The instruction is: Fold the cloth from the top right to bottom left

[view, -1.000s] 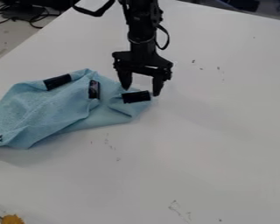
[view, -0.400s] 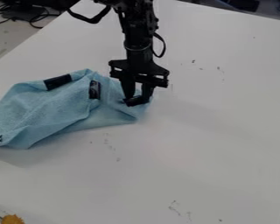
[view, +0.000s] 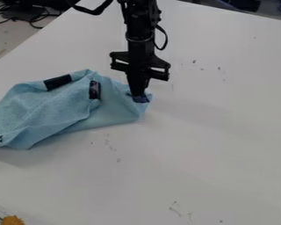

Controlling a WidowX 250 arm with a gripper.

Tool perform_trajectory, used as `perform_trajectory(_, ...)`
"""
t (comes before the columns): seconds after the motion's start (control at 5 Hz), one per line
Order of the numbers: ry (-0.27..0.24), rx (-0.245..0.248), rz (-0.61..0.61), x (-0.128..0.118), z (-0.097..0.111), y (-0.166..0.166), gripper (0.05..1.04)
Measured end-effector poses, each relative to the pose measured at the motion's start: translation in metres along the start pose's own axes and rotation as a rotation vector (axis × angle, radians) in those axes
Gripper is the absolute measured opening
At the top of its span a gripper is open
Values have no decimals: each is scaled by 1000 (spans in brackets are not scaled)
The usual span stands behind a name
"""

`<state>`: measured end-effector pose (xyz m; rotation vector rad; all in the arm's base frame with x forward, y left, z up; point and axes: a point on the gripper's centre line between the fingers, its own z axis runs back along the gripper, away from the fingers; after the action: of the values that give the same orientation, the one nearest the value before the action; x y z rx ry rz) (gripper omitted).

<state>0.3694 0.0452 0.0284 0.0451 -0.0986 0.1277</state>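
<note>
The light blue cloth (view: 55,112) lies rumpled and partly folded on the left side of the table, with black tape patches on several spots. At the cloth's right corner, the black gripper (view: 138,93) hangs down with its fingers together, pinching the corner beside a dark patch (view: 142,99). Part of that patch is hidden behind the fingertips. Two other patches lie near the cloth's upper edge, and one more is at its far left end by the view's edge.
The white table (view: 207,145) extends right and toward the front. Its left edge runs diagonally, with cables (view: 30,18) beyond it at the upper left. A yellow-orange object (view: 12,220) sits at the bottom left corner.
The gripper moved down onto the cloth's right corner, its fingers came together on it, and it has risen slightly. The corner with the patch is now bunched up; the rest of the cloth stayed put.
</note>
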Motion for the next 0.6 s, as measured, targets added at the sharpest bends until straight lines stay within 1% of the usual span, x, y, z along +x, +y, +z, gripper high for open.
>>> perform_trajectory(0.2,12,50,-3,-2,10,8,53)
perform_trajectory(0.4,-53,91,27,0,50,27,53)
perform_trajectory(0.6,-71,118,112,-21,68,66,53)
